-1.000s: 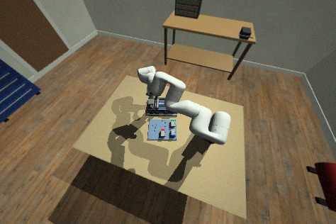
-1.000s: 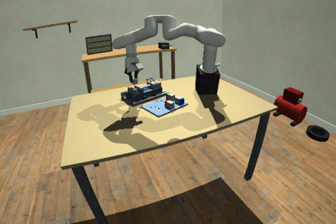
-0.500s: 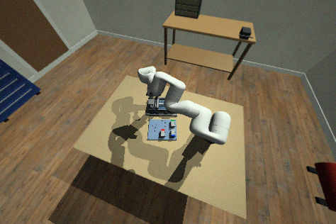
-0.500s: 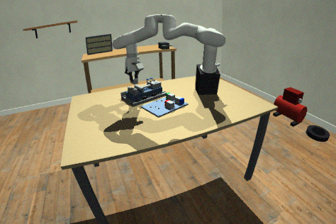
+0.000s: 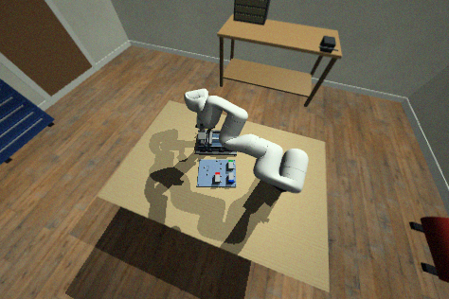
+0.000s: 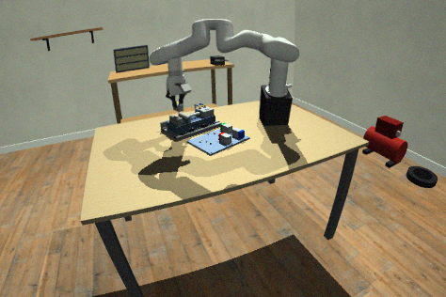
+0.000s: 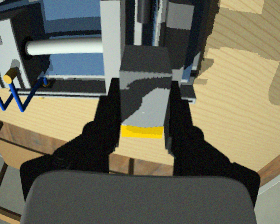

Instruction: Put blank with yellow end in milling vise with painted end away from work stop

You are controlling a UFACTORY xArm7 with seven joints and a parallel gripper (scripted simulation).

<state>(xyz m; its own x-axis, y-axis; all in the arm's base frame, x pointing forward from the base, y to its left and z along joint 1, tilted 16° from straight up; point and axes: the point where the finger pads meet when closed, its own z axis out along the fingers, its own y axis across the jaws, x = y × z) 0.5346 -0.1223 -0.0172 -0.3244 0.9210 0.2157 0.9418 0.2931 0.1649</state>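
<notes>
In the wrist view my gripper point(image 7: 143, 94) is shut on the grey blank with the yellow end point(image 7: 145, 111); the yellow band faces the camera. I hold it in the air over the milling vise point(image 7: 91, 36), above one end of it. The vise has a blue base, grey jaw blocks and a pale rod point(image 7: 64, 47) between them; blue hoses point(image 7: 7, 92) hang at its left. From the side, the gripper point(image 6: 178, 100) hangs a little above the far left end of the vise point(image 6: 188, 122). From above, the arm partly hides the vise point(image 5: 215, 144).
The blue infeed plate point(image 6: 218, 140) lies in front of the vise and holds a red-ended point(image 6: 225, 138), a green-ended point(image 6: 227, 127) and a blue-ended blank point(image 6: 238, 133). The robot's black base point(image 6: 275, 108) stands to the right of it.
</notes>
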